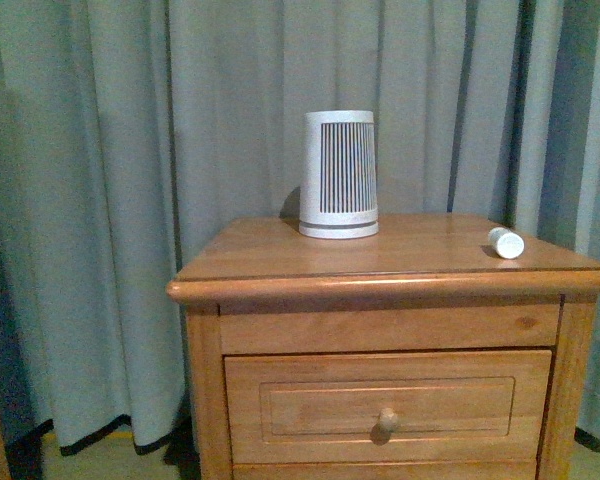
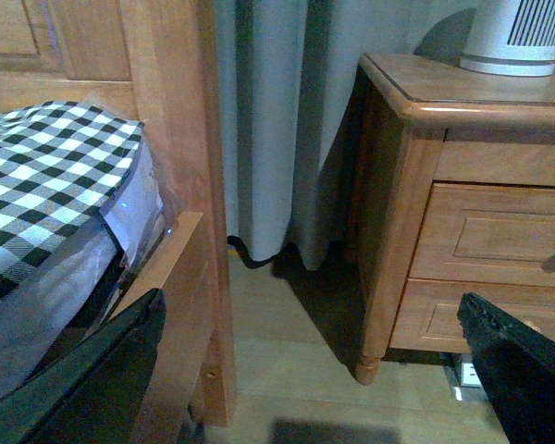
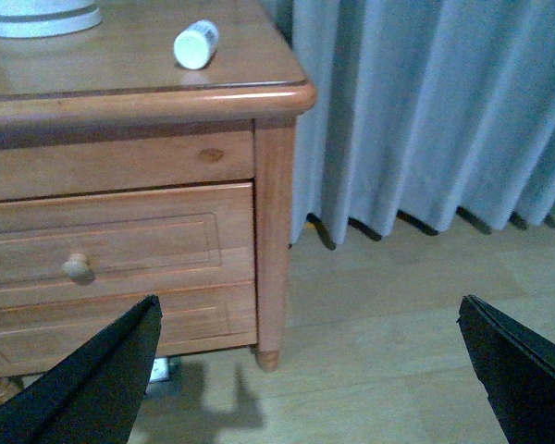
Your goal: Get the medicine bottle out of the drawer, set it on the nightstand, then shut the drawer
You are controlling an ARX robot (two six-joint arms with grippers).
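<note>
Both end effectors are hanging spread wide and holding nothing: the left end effector (image 2: 314, 370) is facing the gap between a bed and the nightstand (image 1: 205, 330), and the right end effector (image 3: 310, 370) is facing the cabinet's right side and the bare floor (image 3: 416, 324). Neither is touching anything, and neither arm is showing in the front view. I am seeing the medicine bottle (image 1: 505, 242) lying on its side on the tabletop (image 1: 280, 255), near the front right corner and well apart from the white slatted device (image 1: 339, 174) standing toward the back edge. The drawer (image 1: 388, 405) is sitting flush with the cabinet front, its knob (image 1: 387, 419) facing out, so I am judging it closed. By that reading the whole task is looking finished, with nothing left except keeping my arms clear. The tabletop is glossy honey-brown wood with a rounded edge. Grey curtains (image 1: 100, 200) are hanging behind and beside the cabinet, reaching pale wood flooring, and a checked cover (image 2: 46, 185) is lying on the bed to the left.
</note>
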